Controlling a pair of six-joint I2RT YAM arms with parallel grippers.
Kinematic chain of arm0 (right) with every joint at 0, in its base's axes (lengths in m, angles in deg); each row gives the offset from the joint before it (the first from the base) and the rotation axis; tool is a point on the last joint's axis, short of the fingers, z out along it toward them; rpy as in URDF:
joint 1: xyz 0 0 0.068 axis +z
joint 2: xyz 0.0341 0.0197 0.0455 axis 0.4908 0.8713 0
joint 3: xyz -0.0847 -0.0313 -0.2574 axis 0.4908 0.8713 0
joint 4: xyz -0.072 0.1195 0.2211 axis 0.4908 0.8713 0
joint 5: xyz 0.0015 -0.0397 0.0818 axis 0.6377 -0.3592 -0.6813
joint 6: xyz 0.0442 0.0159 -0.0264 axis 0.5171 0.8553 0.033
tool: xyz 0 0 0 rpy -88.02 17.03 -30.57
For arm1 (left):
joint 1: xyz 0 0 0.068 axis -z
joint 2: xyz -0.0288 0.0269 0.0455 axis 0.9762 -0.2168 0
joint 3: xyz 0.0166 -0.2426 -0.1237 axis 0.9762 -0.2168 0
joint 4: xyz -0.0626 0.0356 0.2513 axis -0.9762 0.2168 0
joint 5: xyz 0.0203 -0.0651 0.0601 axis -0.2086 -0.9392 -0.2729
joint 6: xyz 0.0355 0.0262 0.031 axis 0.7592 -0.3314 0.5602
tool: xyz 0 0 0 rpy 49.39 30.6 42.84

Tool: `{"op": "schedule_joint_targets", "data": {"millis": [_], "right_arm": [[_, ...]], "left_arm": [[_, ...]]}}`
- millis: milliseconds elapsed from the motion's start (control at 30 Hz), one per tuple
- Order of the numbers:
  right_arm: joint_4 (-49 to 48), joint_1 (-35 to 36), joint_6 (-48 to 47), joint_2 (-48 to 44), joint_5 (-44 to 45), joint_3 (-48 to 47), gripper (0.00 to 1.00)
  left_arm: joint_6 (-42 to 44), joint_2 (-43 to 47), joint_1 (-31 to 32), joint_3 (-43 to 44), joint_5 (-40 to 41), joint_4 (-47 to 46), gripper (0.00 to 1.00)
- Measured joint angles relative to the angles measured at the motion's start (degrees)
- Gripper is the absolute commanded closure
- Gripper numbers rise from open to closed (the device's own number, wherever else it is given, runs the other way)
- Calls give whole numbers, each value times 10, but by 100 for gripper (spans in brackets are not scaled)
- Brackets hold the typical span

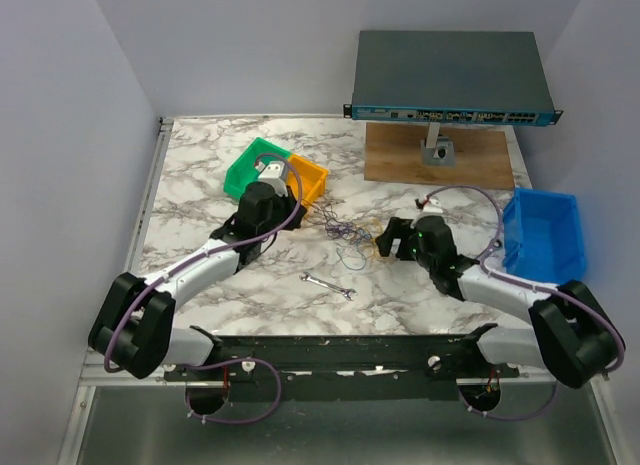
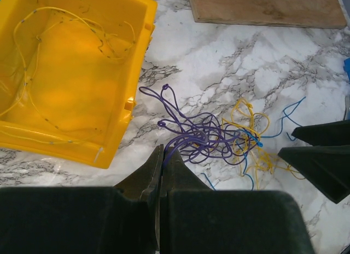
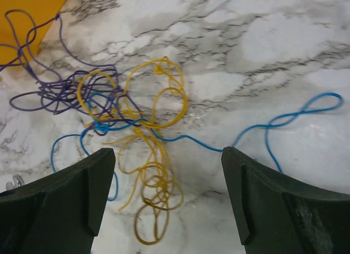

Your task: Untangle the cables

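Marble counter point(image 1: 190, 175) up top, and the cables point(image 2: 210, 138) sit in a loose knot near its middle, just beside the yellow bin point(image 2: 138, 57), with purple, yellow and blue strands crossing one another. Raised above the counter, the left gripper point(image 2: 163, 152) has its jaws together, pinching a purple strand at the near edge of the bunch. Over the yellow and blue loops hovers the right gripper point(image 3: 167, 153), jaws wide apart, holding nothing. A small wrench point(image 1: 328, 286) lies apart, nearer the arms.
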Motion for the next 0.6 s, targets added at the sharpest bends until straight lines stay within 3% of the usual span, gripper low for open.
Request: {"op": "schedule_joint_targets", "data": {"millis": [233,433,467,567,600], "right_arm": [[8,57,-36,82,-3,-86,15],[26,66,-49,163,-4,-152,32],[32,66,-50,179,-3,-162,42],[50,66,-54,217,5,-178,96],[56,66,-49,224,14,-178,99]], "left_arm": [[3,11,0,0,0,-2,100],[5,12,0,0,0,-4,100],[5,12,0,0,0,-4,100],[5,14,0,-1,1,-4,100],[5,15,0,-2,2,-4,100]]}}
